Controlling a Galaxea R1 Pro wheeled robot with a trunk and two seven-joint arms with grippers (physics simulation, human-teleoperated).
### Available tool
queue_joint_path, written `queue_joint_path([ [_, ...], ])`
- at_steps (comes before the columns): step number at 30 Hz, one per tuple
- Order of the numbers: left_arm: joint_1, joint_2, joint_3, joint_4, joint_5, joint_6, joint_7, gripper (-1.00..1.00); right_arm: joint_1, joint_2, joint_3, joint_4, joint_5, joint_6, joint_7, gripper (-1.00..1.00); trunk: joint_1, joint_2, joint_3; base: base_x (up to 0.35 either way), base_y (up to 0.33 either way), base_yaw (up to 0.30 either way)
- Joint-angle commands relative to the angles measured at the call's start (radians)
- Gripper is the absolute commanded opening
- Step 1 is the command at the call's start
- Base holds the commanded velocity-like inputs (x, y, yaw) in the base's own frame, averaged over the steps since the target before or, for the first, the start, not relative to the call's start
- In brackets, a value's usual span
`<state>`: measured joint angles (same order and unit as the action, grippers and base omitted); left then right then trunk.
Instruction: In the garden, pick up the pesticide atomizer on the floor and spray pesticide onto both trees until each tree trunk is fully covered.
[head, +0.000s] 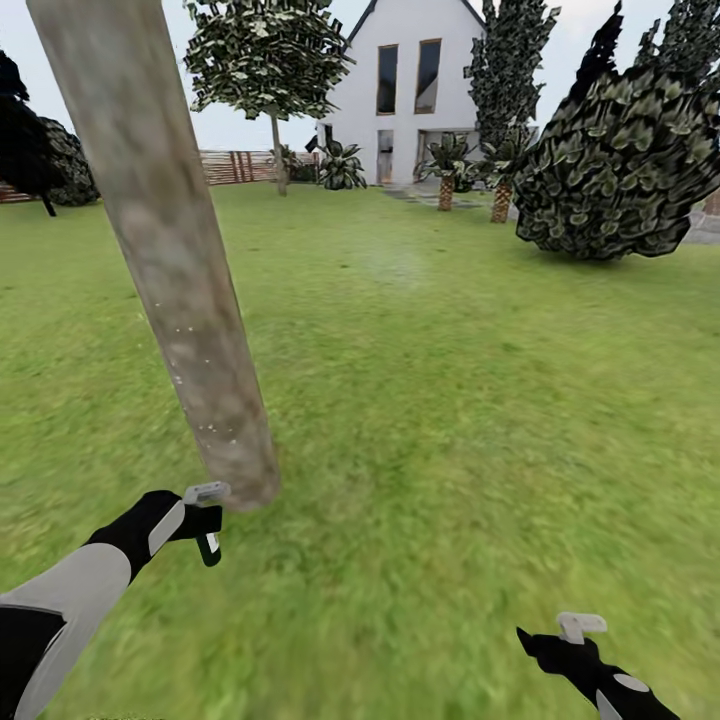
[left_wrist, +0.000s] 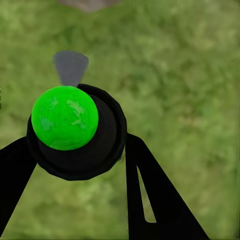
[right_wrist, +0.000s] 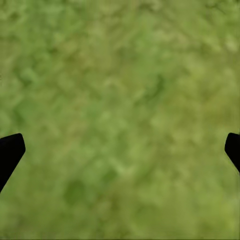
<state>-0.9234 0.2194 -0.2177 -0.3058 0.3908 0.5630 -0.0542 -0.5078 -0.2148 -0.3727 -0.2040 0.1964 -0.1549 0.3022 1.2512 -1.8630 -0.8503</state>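
The left hand (head: 205, 530) is clenched round the small dark pesticide atomizer with its green spot (left_wrist: 65, 118), held low by the foot of the thick mottled grey-brown tree trunk (head: 170, 240). A few pale pesticide specks (head: 185, 330) dot the bark, so most spraying looks undone. The right hand (right_wrist: 120, 150) hangs released over grass.

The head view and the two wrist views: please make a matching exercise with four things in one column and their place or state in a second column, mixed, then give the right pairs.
Things:
1. pesticide atomizer
2. tree trunk
3. right end effector
4. white house

Place or state:
A. open above bare grass
B. far behind the lawn
C. held in the left end effector
D. leaning, with pale specks on it

Pairs: 1-C, 2-D, 3-A, 4-B
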Motion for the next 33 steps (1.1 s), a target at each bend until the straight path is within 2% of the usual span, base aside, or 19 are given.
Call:
queue_joint_path([
  [1, 0.0, 0.0, 0.0, 0.0, 0.0, 0.0, 0.001, -1.0, 0.0, 0.0, 0.0, 0.0, 0.0, 0.0, 0.0, 1.0, 0.0, 0.0, 0.0, 0.164, -0.26, 0.277],
  [10, 0.0, -0.001, 0.0, 0.0, -0.001, 0.0, 0.001, -1.0, 0.0, 0.0, 0.0, 0.0, 0.0, 0.0, 0.0, 1.0, 0.0, 0.0, 0.0, 0.155, -0.26, 0.277],
  [19, 0.0, -0.002, 0.0, 0.0, -0.001, 0.0, 0.001, -1.0, 0.0, -0.001, -0.001, -0.001, 0.0, 0.0, 0.0, 1.0, 0.0, 0.0, 0.0, 0.016, -0.271, 0.268],
  [23, 0.009, -0.019, -0.001, -0.004, -0.005, -0.026, 0.008, -1.0, 0.0, -0.013, -0.003, -0.006, -0.002, -0.003, 0.0, 1.0, 0.0, 0.0, 0.0, 0.178, -0.231, -0.032],
  [28, 0.017, -0.013, -0.002, -0.015, -0.006, -0.066, 0.005, -1.0, 0.0, -0.015, -0.003, -0.006, -0.002, -0.002, 0.0, 1.0, 0.0, 0.0, 0.0, 0.087, -0.064, -0.157],
  [30, 0.005, -0.004, -0.003, -0.023, -0.008, -0.025, 0.002, -1.0, -0.001, -0.013, -0.002, -0.005, -0.001, -0.002, 0.0, 1.0, 0.0, 0.0, 0.0, 0.003, -0.002, -0.012],
  [32, -0.062, 0.029, -0.004, -0.103, -0.007, 0.138, -0.003, -1.0, 0.0, -0.012, -0.001, -0.005, 0.0, 0.0, 0.001, 1.0, 0.0, 0.0, 0.0, 0.0, 0.0, -0.002],
  [33, -0.081, 0.048, -0.003, -0.143, -0.006, 0.183, -0.005, -1.0, 0.0, -0.012, -0.001, -0.004, 0.0, 0.0, 0.001, 1.0, 0.0, 0.0, 0.0, 0.0, 0.0, 0.0],
])
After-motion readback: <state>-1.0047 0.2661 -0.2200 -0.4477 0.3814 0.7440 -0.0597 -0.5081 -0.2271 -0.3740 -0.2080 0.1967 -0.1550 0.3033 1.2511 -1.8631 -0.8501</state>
